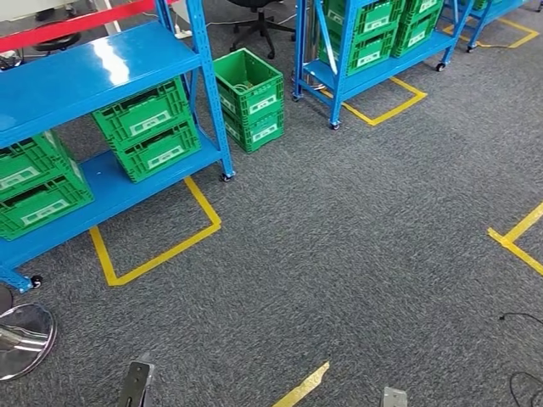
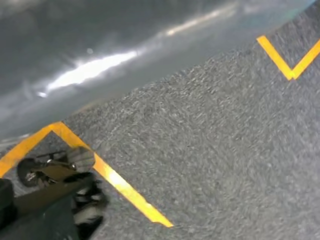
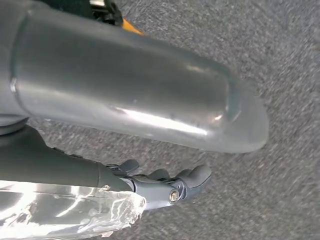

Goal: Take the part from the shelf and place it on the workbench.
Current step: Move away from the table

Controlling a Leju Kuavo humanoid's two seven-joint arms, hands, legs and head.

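Right hand grips a clear-wrapped silvery part, fingers curled around it; left hand's fingers cannot be told; blue metal shelf near; placing on workbench remains.

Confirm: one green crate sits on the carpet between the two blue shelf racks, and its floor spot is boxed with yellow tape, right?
Not quite. The green crate does sit on the carpet between the two blue racks, but no tape boxes its spot. In the head view the yellow tape marks out the left blue shelf rack, and more yellow tape marks the right blue rack.
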